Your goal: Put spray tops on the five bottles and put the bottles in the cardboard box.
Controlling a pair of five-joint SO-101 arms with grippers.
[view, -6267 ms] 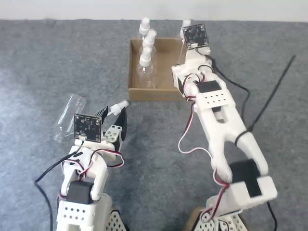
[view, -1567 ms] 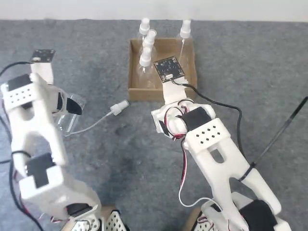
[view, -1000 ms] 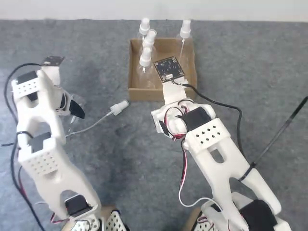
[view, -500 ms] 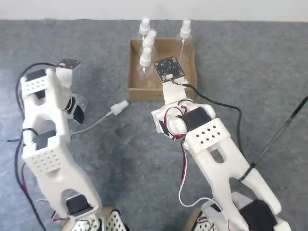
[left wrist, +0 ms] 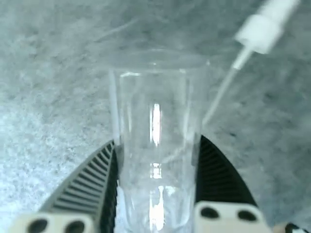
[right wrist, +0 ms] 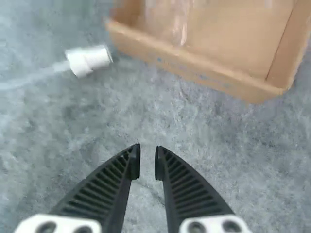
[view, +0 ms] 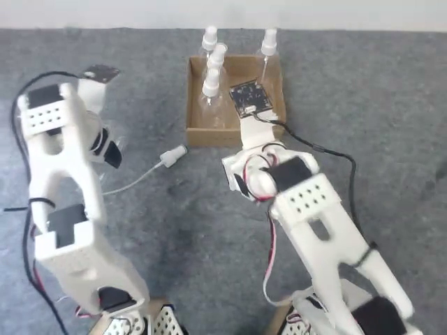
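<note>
The left fingers [left wrist: 90, 177] are clamped on either side of the clear bottle [left wrist: 155, 97], the one that has no top yet. Seconds ago this bottle lay untouched on the bench [view: 209, 223] while the left arm was raised near the spray top [view: 173, 154]; since then the arm has swung out and down to the bottle and taken hold of it. Whether it is lifted off the surface cannot be told.

The right fingers [right wrist: 177, 184] are drawn nearly together with nothing between them, hovering over the bench just in front of the cardboard box [view: 199, 136]. That arm was over the box before and has pulled back.

Four bottles [view: 211, 91] with tops fitted stand inside the box. The loose spray top lies between the two arms, its tube trailing toward the held bottle, so the last capping step looks ready: the right arm would probably fetch the top.
</note>
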